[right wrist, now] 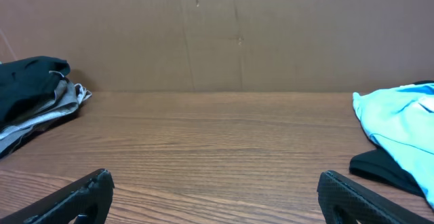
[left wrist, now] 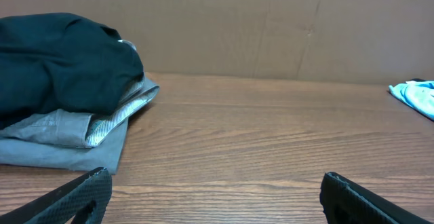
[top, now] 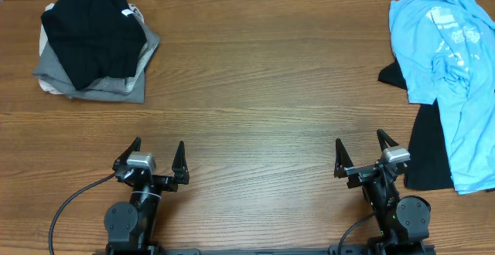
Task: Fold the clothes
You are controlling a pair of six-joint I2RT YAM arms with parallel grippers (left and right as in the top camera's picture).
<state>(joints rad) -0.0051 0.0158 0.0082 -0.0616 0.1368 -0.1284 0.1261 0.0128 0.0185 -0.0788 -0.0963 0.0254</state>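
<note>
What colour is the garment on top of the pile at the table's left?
The top garment is black; the overhead view shows it best.

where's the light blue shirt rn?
Overhead: the light blue shirt lies unfolded at the right edge of the table, partly over a black garment, ahead and right of the right gripper.

I see even, diffuse light on the desk [top: 255, 93], no glare, faint shadows. Ahead of the left hand [left wrist: 215, 183] and right hand [right wrist: 215, 180] the grain is sharp; both hands look dark, slightly soft.
</note>
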